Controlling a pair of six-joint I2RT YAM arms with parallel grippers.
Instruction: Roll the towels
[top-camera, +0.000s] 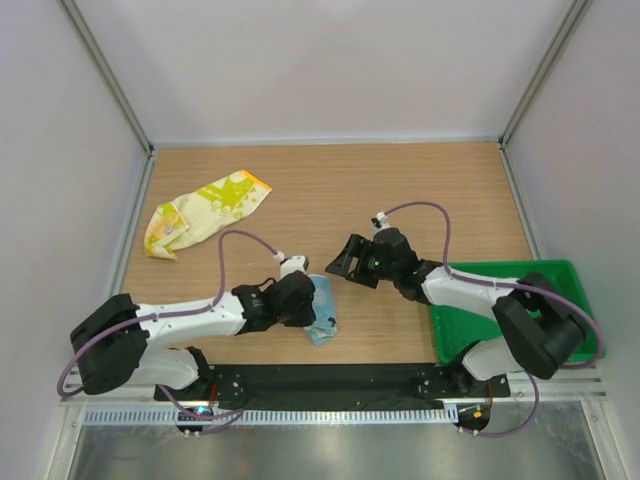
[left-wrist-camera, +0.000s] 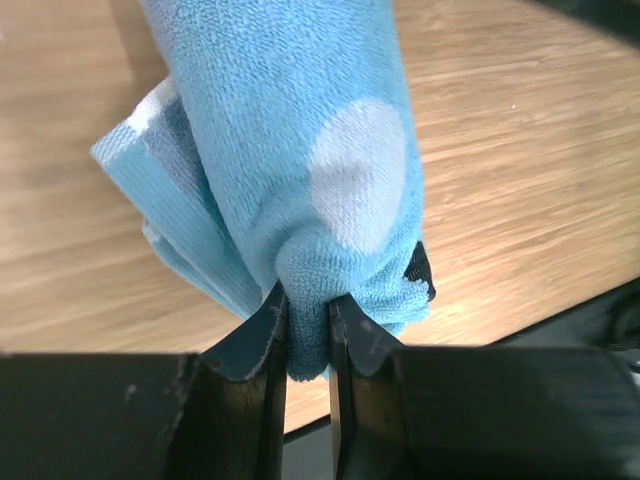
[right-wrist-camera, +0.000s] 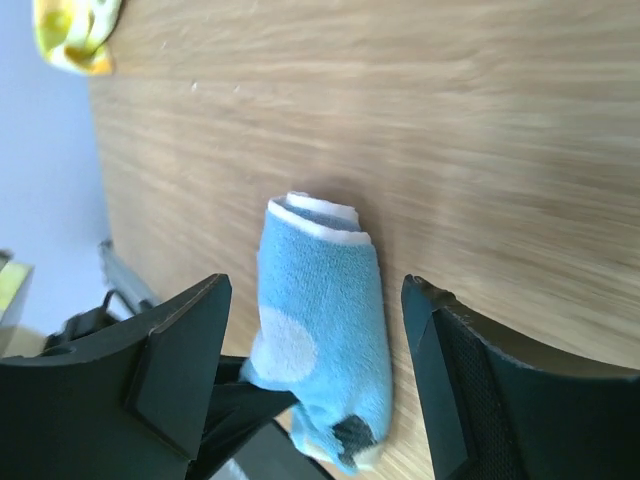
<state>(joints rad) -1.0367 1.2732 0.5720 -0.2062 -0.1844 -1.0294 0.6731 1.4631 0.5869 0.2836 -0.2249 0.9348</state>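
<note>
Where the surface (top-camera: 400, 190) nears its front edge, left of middle, the left hand (left-wrist-camera: 308, 312) is clenched on one end of the blue towel (right-wrist-camera: 322, 320) (folded, white-hemmed end showing in the right wrist view). Right hand (top-camera: 340, 262) is spread wide and empty, near the blue towel but apart from it. Yellow towel (top-camera: 205, 212) lies crumpled by the far-left corner. Green tray (top-camera: 560, 270) sits at the near-right corner.

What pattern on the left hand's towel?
Light blue towel with pale dots; clearest in left wrist view.
</note>
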